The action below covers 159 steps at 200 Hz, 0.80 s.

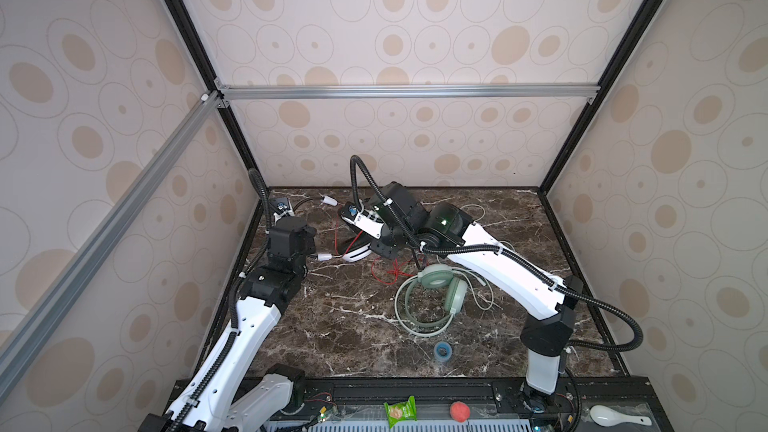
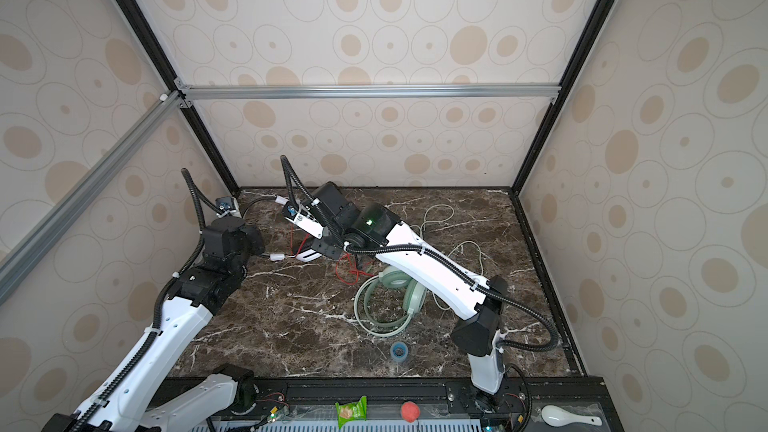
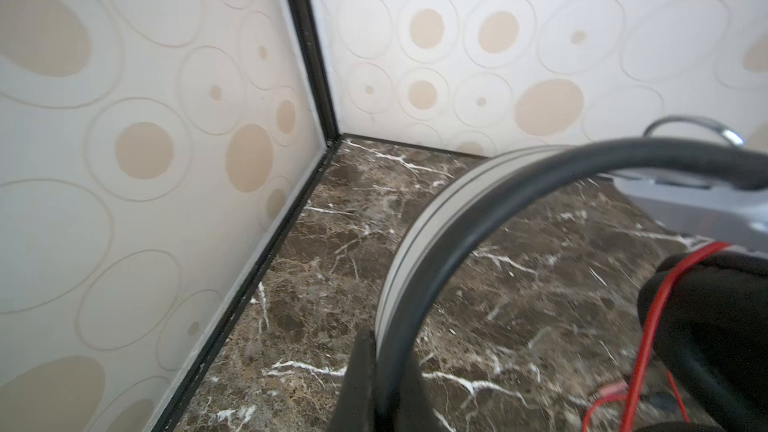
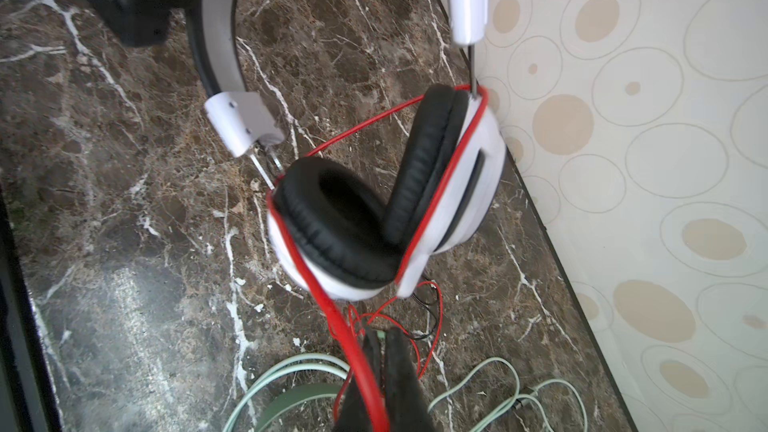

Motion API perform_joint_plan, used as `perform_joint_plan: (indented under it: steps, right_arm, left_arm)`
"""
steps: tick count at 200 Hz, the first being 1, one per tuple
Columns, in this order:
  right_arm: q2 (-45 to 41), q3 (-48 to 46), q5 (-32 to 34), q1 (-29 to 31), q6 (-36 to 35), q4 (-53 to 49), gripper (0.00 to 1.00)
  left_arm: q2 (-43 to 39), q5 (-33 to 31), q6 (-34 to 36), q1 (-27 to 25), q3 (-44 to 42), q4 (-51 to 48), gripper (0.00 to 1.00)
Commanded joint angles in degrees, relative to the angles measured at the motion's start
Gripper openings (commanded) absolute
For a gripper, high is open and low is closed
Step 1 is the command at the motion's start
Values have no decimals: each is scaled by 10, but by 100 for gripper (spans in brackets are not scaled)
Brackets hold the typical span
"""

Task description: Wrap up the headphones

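My left gripper (image 3: pixel 374 367) is shut on the headband (image 3: pixel 415 243) of the white-and-black headphones (image 4: pixel 345 218), which it holds at the back left with the ear cups (image 1: pixel 356 253) hanging toward the middle. Their thin red cable (image 4: pixel 440 184) runs around both cups. From there it leads to my right gripper (image 4: pixel 382 338), shut on it just above a loose red tangle (image 1: pixel 395 272). In both top views the left gripper (image 1: pixel 305 234) (image 2: pixel 255 238) is mostly hidden under its wrist, and the right gripper (image 1: pixel 415 263) (image 2: pixel 358 263) reaches across. The mint green headphones (image 1: pixel 436 284) (image 2: pixel 395 284) lie on the marble table with their pale cable (image 1: pixel 482 218) spread behind them.
A blue tape roll (image 1: pixel 442 351) sits near the table's front edge. On the front rail lie a green snack packet (image 1: pixel 400 409), a red ball (image 1: pixel 459 410) and a white spoon (image 1: pixel 615 415). Patterned walls close in the left, back and right sides.
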Motion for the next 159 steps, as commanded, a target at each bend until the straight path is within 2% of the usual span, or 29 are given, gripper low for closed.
perform_joint_plan:
  steps: [1,40,63,85,159]
  right_arm:
    - [21,41,39,3,-17,-40,0]
    - [56,98,52,2,-25,-58,1]
    - [59,99,63,-1,-19,-56,3]
    - [56,94,33,-18,6,-65,4]
    - [46,66,64,-20,-8,-58,8]
  left_arm:
    - [0,87,47,-3,25,-8,0]
    - [-15,184,69,-3,10,-14,0]
    - [-39,227,79,-3,-7,-13,0]
    - [-66,260,102,-3,-34,-16,0]
    - [-77,257,124,-2,-42,-46,0]
